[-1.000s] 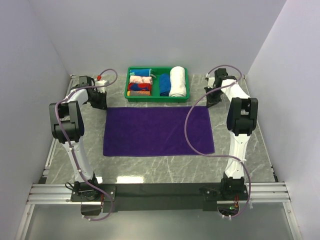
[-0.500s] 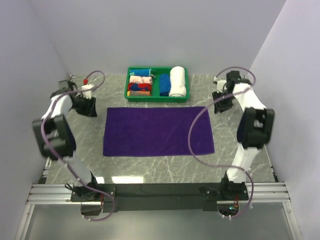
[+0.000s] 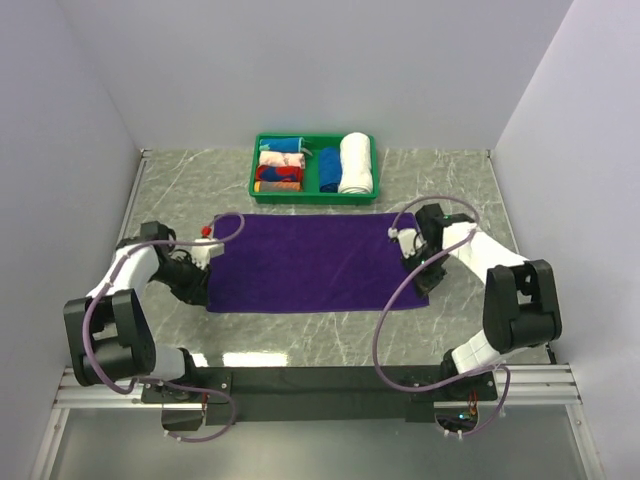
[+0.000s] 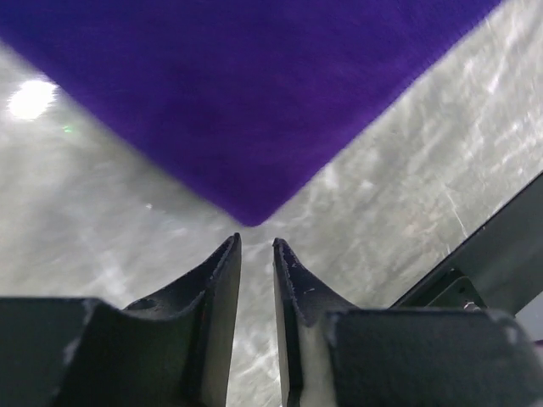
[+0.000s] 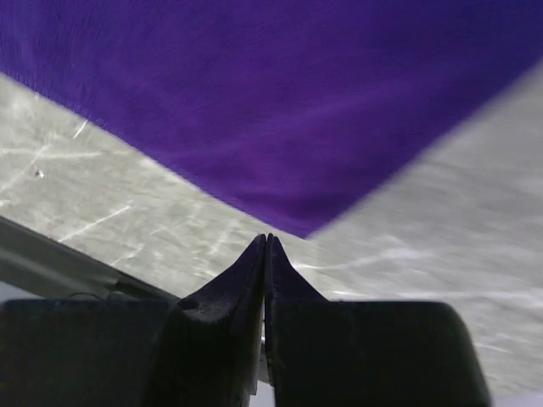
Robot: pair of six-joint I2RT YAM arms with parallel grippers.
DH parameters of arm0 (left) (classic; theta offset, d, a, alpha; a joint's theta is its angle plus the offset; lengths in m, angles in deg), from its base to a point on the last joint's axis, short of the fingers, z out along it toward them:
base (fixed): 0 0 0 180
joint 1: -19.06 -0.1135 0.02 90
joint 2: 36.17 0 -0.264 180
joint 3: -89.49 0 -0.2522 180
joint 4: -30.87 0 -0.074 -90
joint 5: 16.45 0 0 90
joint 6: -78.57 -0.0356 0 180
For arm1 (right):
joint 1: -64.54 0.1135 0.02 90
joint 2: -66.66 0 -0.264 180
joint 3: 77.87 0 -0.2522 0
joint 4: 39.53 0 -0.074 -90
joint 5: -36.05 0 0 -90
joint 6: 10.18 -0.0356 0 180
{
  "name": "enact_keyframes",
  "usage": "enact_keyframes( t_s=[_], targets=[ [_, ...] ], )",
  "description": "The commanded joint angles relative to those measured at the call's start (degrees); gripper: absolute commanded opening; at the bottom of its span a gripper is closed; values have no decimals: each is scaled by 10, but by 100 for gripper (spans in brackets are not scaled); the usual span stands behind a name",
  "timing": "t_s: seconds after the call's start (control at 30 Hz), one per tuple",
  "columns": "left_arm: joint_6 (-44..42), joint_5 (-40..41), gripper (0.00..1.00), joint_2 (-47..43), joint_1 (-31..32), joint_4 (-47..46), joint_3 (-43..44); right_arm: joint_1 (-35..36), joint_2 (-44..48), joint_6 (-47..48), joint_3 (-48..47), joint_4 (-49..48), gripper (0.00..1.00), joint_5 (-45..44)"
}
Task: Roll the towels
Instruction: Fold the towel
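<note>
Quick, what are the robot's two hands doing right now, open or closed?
Left gripper: slightly open, empty, at the purple towel's corner.
Right gripper: closed, empty.

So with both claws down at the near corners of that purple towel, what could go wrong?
The right gripper is shut, with the corner of the purple towel just beyond its tips: it may have caught nothing. The left gripper is barely open and the corner lies ahead of it, not between its jaws; pushing in might bunch the cloth. With only one corner caught, the roll would likely go crooked.
</note>
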Motion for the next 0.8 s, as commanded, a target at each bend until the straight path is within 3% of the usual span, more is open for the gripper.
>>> enact_keyframes(
  t_s=[0.0, 0.37, 0.57, 0.77],
  targets=[
    [33, 15, 27, -23, 25, -51, -22, 25, 0, -32, 23, -48, 6, -22],
    [103, 62, 27, 55, 39, -122, -38, 30, -67, -57, 41, -85, 3, -96],
    [78, 101, 25, 46, 39, -107, -55, 32, -92, -58, 46, -82, 0, -124],
    [52, 138, 22, 15, 36, -81, -75, 38, -57, -38, 69, -47, 0, -122]
  ],
)
